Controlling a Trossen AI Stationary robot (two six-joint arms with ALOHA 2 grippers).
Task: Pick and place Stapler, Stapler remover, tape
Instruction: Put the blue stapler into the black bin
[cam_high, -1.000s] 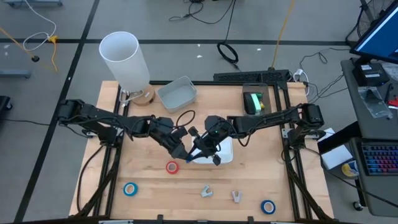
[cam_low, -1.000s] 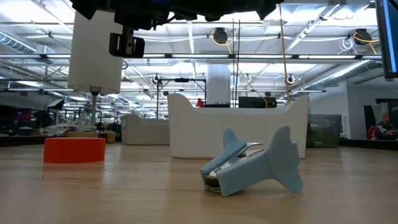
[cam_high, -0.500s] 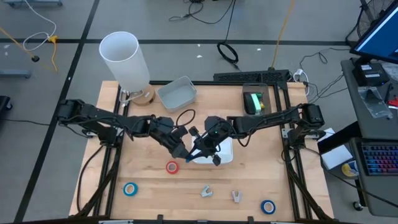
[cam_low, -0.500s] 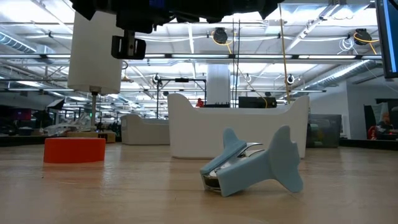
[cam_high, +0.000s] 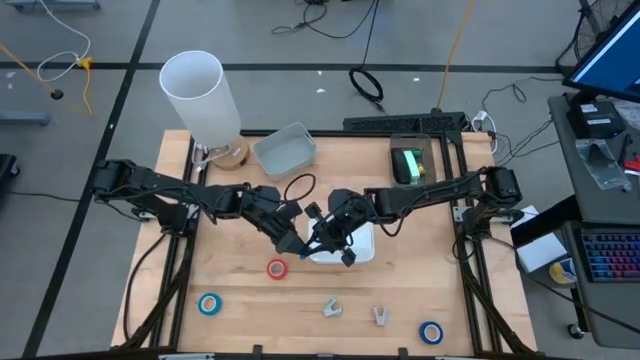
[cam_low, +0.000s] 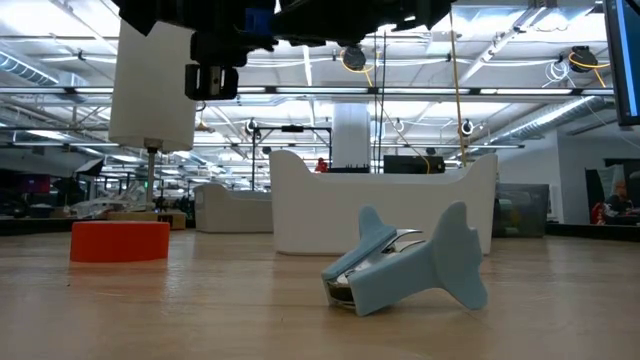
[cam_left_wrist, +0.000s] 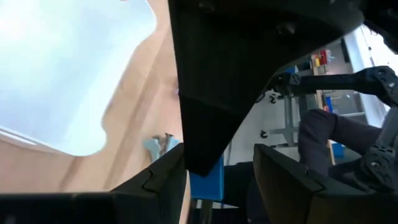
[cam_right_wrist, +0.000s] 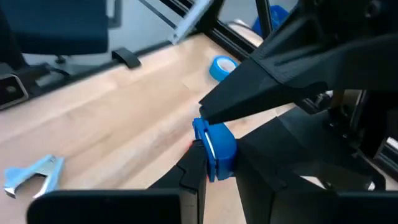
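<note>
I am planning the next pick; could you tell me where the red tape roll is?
The red tape roll lies mid-table in the high view, just below the two grippers.

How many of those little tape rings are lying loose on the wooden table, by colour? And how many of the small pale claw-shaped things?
Red tape roll: 1
Blue tape rolls: 2
Staple removers: 2
Total: 5

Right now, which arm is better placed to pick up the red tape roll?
Probably the left: its gripper hangs nearest the red tape roll, while the right gripper has its fingers around a blue object.
</note>
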